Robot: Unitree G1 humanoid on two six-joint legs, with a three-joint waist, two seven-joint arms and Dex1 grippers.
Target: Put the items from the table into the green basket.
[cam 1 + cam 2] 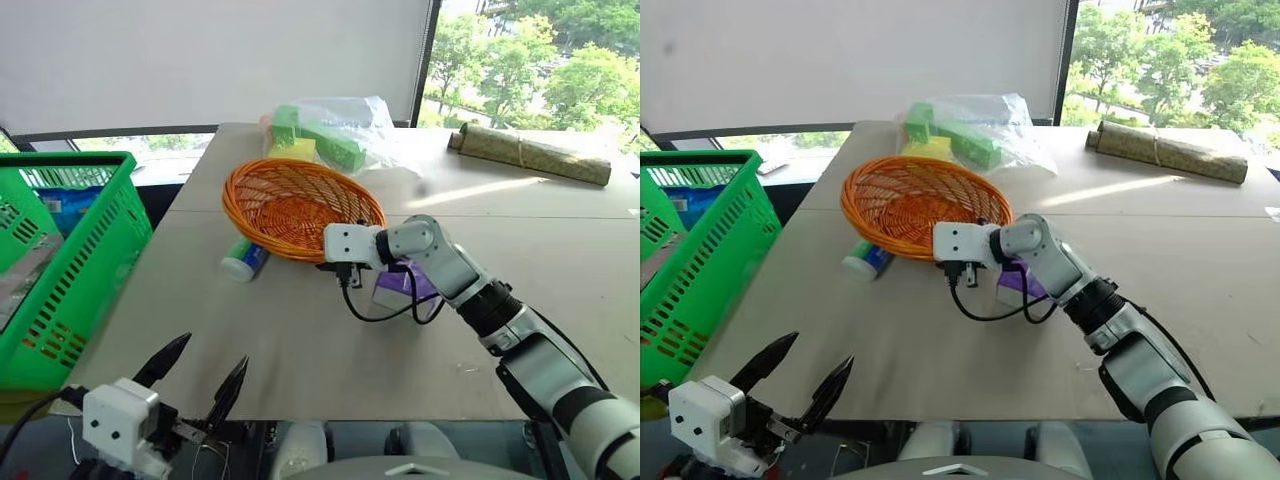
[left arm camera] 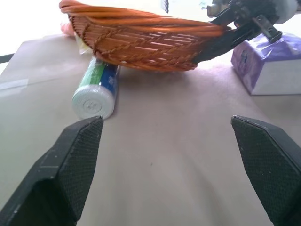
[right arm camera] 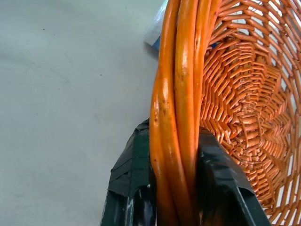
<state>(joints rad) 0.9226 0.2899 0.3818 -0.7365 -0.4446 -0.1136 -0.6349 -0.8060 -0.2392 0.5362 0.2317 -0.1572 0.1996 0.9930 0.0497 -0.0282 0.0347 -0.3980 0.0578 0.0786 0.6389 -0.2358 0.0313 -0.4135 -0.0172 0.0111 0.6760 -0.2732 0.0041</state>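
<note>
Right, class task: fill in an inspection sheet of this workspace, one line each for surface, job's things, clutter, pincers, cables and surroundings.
Surface: beige matte table with a seam across it.
Job's things: green-and-blue bottle with white cap lies against the round orange wicker basket; purple tissue pack beside the right arm; green slotted plastic basket stands off the table's left edge.
Clutter: clear bag of green blocks; rolled bamboo mat.
Pincers: left pincer open, holding nothing; right pincer shut on the wicker basket's rim.
Cables: black cable loops under the right wrist.
Surroundings: window with trees; white blind.
</note>
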